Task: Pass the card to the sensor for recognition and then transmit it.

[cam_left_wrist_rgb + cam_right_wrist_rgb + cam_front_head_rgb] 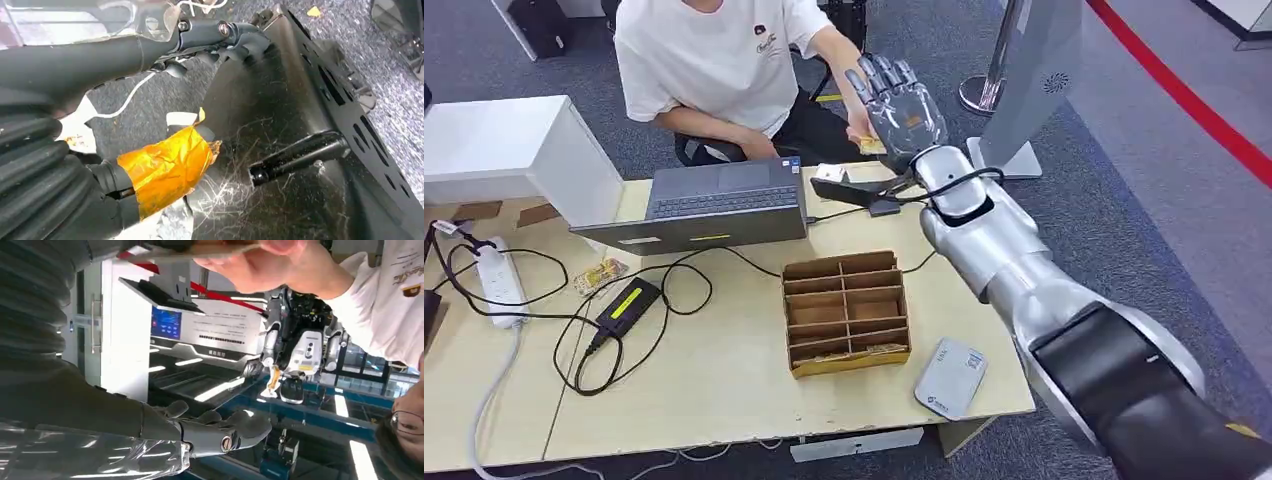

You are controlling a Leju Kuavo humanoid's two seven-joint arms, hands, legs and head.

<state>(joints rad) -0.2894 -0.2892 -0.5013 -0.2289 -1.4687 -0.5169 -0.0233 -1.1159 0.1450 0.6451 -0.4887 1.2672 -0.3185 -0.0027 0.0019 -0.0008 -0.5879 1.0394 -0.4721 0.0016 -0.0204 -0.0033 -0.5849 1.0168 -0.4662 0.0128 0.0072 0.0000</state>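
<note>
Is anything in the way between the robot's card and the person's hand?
No, nothing visible is. The right hand is raised past the table's far edge with the card at it, and the person's hand is already touching the card. Who grips it now is unclear.

Right arm shell [994, 240]: silver metal, glossy, smooth; black matt band seen near elbow. Right hand [902, 105]: grey plastic-looking fingers, smooth, slight sheen. Clear crinkled plastic film [90, 452] seen over wrist, shiny. Pale wooden tabletop [724, 370]: matt, smooth. Brown cardboard divider box [846, 310]: matt, paper-like. Grey laptop [714, 205]: matt lid. Flat white-grey card reader [950, 378]: smooth plastic. Grey carpet floor [1164, 200]: rough, woven. Left hand [60, 190]: black ribbed rubber cover, matt; orange tape [167, 167] glossy, wrinkled. Person's white T-shirt [714, 55]: soft cloth.
</note>
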